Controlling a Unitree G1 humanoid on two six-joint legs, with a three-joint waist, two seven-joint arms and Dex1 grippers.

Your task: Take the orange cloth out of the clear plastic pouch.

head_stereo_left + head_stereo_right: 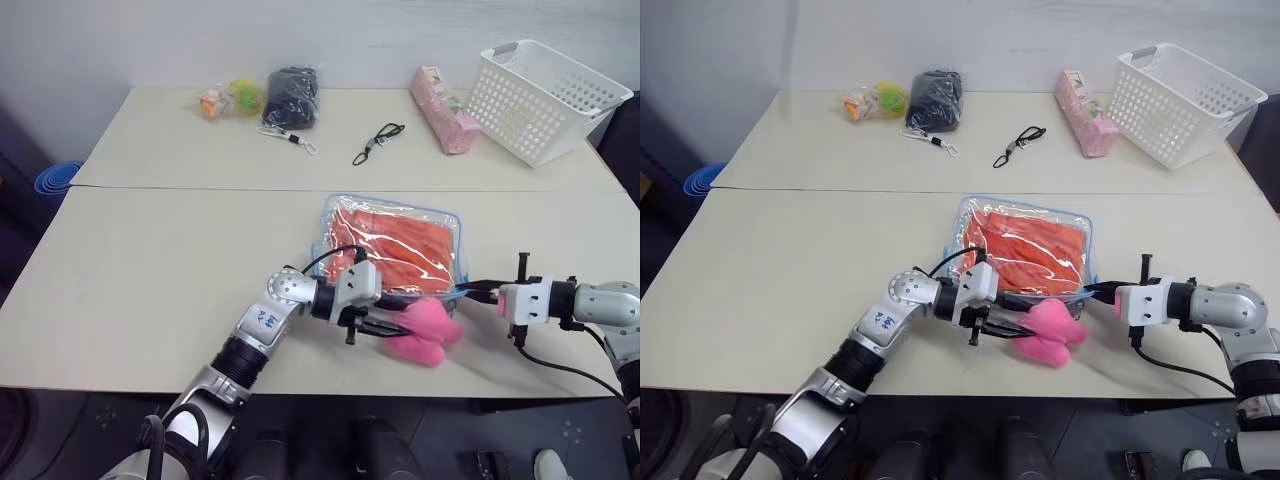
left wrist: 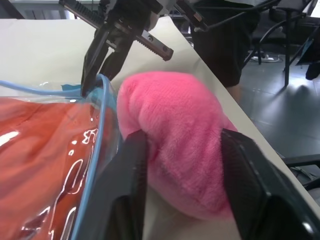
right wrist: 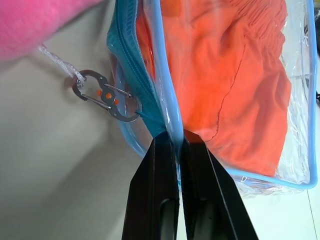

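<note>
Left end effector (image 1: pixel 392 327): I see its two black fingers (image 2: pixel 125 190) closed partway around the pink pom-pom (image 1: pixel 428 330), one finger on each side, pressing into the fluff.
Right end effector (image 1: pixel 478 292): I see its fingers pinched tight together on the light blue edge of the pouch, at the corner nearest it.
Pouch (image 1: pixel 390 245): I see it lying flat on the desk (image 1: pixel 150 270), between my two end effectors and just beyond them. Its near edge touches the left end effector's side, and its near corner sits inside the right one's pinch.
Orange cloth (image 3: pixel 225 85): it is wrinkled and inside the pouch, just past the right end effector's fingertips, behind the clear plastic.
Pom-pom link: a small metal clip (image 3: pixel 106 96) and a thin cord join the pom-pom to the blue zipper edge, just beside the right end effector's fingers.
Zipper: I cannot tell whether it is open.
Far from both end effectors: a white basket (image 1: pixel 540 98), a pink packet (image 1: pixel 445 122), a dark bag (image 1: pixel 291 96), a small black cord (image 1: pixel 378 142) and a bag of bright toys (image 1: pixel 230 100) lie well beyond the pouch.
</note>
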